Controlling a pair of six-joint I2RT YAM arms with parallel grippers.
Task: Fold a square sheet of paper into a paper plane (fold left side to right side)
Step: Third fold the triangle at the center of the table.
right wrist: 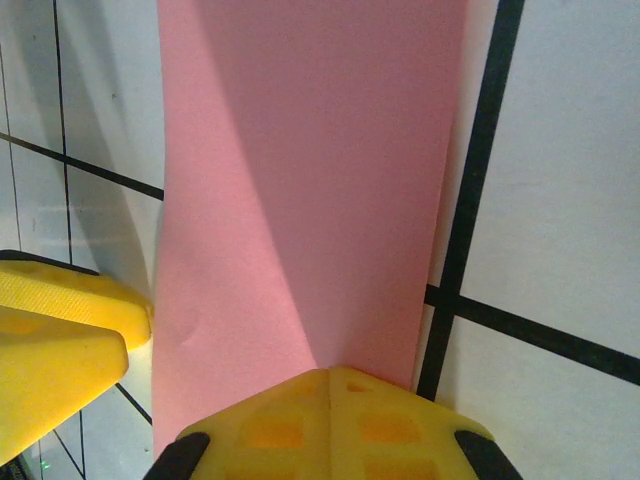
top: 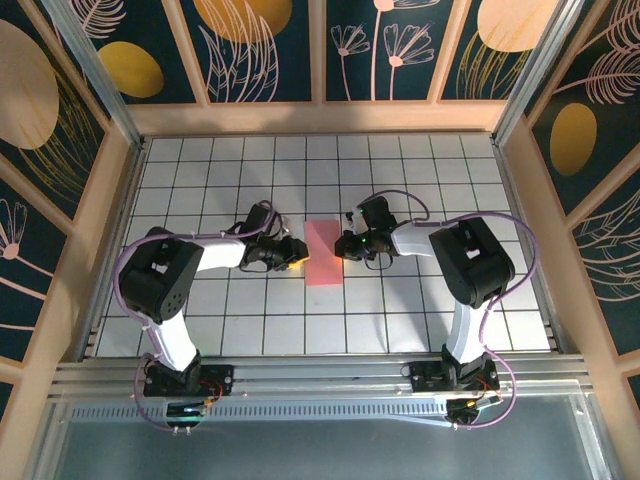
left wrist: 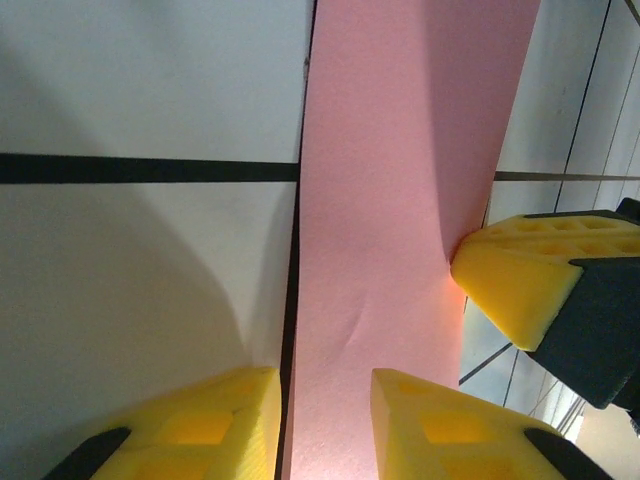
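The one square sheet of paper (top: 322,253), lying flat as a narrow pink strip, sits between my two grippers. Its long axis runs across the line from one to the other, so each arm meets it at a side edge and neither is clearly nearer. My left gripper (left wrist: 325,425) has its fingers apart, straddling the strip's edge on its side with nothing pinched that I can see. My right gripper (right wrist: 330,410) has its fingers pressed together, tip resting on the opposite edge, pinning rather than holding, I judge.
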